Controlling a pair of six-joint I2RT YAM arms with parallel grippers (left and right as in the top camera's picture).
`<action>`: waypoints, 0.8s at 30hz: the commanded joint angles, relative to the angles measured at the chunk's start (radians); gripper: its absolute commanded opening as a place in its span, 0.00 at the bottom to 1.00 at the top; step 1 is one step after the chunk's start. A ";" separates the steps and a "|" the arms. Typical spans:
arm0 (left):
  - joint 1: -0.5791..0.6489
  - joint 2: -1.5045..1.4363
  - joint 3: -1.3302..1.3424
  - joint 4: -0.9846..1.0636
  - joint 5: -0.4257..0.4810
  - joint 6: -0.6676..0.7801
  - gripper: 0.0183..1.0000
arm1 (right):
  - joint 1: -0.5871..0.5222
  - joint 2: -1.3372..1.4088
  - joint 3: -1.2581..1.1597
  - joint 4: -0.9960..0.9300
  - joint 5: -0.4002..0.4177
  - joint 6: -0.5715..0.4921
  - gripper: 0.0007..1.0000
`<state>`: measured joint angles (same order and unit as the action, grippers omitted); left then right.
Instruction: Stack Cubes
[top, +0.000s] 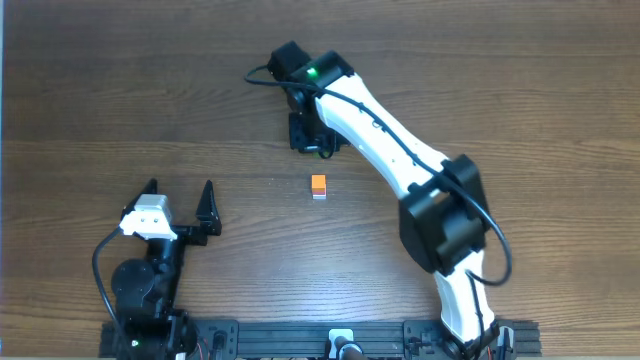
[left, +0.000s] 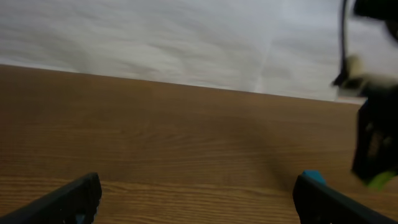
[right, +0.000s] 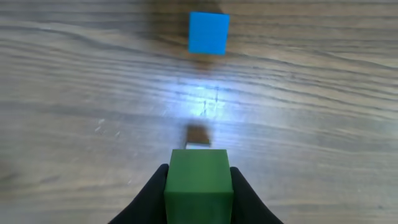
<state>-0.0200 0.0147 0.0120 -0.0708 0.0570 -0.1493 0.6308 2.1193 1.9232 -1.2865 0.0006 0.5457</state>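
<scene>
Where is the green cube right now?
The green cube is held in the right gripper over the table's far middle. In the right wrist view the blue cube lies on the wood just ahead; the orange cube sits nearer the robot.

Brown wooden counter (top: 100, 100) with fine grain lines all over. Plain white wall (left: 155, 37) just behind its far edge. Bright spot of light (right: 202, 93) on the wood.
</scene>
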 joint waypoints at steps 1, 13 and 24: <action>-0.003 -0.008 -0.006 0.000 0.013 0.015 1.00 | 0.030 -0.153 -0.064 -0.007 0.032 0.023 0.01; -0.003 -0.008 -0.006 0.000 0.013 0.015 1.00 | 0.073 -0.254 -0.283 0.046 0.051 0.130 0.01; -0.003 -0.008 -0.006 0.000 0.013 0.015 1.00 | 0.092 -0.195 -0.283 0.071 0.034 0.150 0.01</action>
<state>-0.0200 0.0147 0.0120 -0.0708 0.0570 -0.1493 0.7136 1.8893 1.6424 -1.2217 0.0296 0.6792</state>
